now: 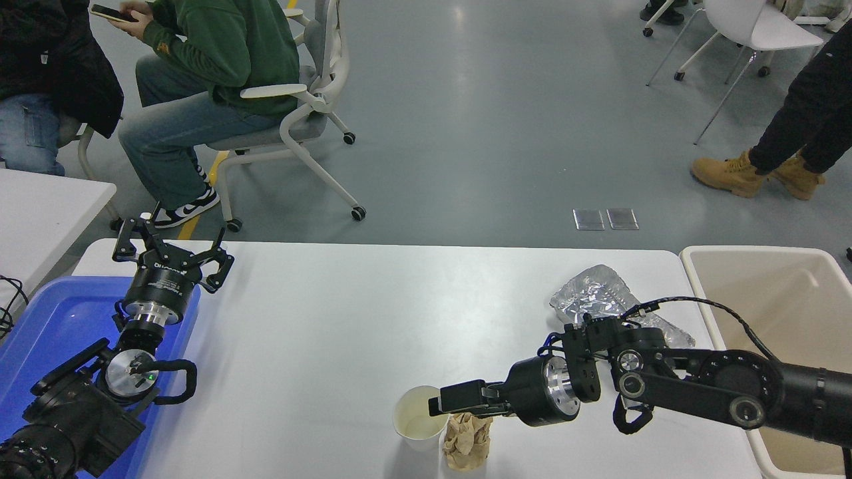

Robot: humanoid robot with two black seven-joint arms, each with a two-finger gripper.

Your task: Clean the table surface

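Note:
The white table surface (319,319) fills the lower half of the head view. Near its front edge stand a white paper cup (414,420) and, touching its right side, a crumpled brown paper wad (468,439). My right gripper (440,403) reaches in from the right, low over the wad, its tip at the cup's right rim. It is seen side-on, so its state does not show. A crumpled silvery wrapper (592,293) lies behind the right arm. My left gripper (172,249) is parked open at the far left.
A beige bin (765,293) stands off the table's right end. A blue tray (60,319) lies under the left arm. A smaller white table (40,213) sits at the left edge. Two people sit at the upper left; a person's booted legs (752,169) are at the upper right.

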